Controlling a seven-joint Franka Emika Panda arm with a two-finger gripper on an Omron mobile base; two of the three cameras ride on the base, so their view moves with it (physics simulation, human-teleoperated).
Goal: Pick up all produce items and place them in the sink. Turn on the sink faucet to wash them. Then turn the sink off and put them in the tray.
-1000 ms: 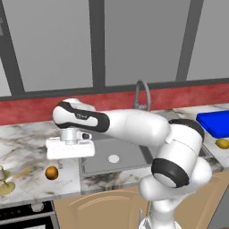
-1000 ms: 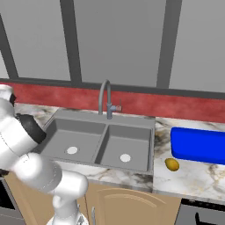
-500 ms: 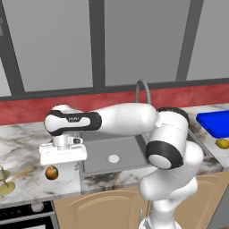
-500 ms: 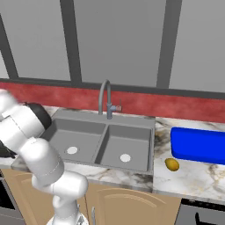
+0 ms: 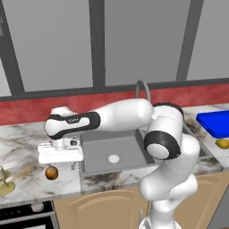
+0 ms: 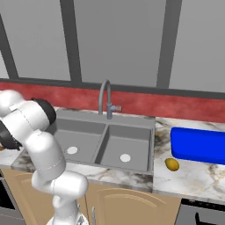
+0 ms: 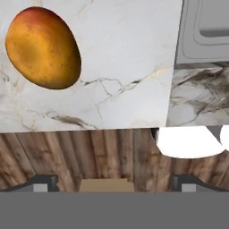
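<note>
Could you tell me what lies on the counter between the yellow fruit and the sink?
Nothing: in the right base view, the marble counter between the yellow fruit and the sink is bare. The blue tray lies behind the fruit, not between them.

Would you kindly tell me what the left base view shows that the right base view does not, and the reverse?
Left base view alone: the open gripper hanging over the orange fruit on the counter left of the sink, and a pale cup on an olive dish. Right base view alone: both sink basins with their drains, and the faucet's side handle. Shared: faucet, blue tray, yellow fruit.
</note>
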